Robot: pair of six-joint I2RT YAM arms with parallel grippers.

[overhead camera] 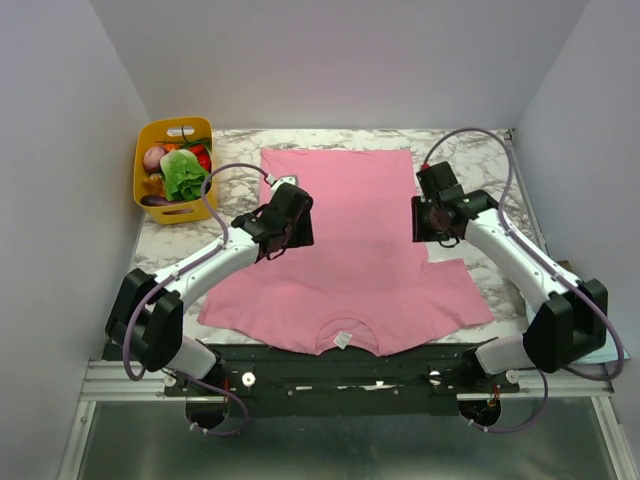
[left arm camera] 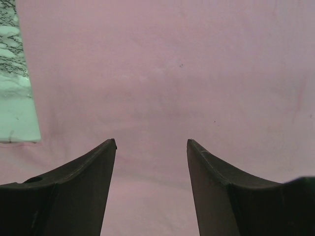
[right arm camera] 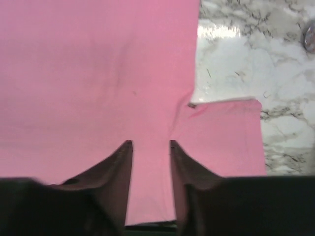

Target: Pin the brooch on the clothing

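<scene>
Pink clothing flat beneath parted left fingers and right fingers

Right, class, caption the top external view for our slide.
Left claw and right claw hover over the pink T-shirt on a marble table.

Marble-pattern table. Pink T-shirt lies flat on it and covers most of the middle, with the white neck label at the near edge. Yellow basket of vegetables sits just beside the shirt's far-left corner. Small round grey brooch is on bare marble right of the shirt, apart from it, cut by the right wrist view's frame edge.
</scene>
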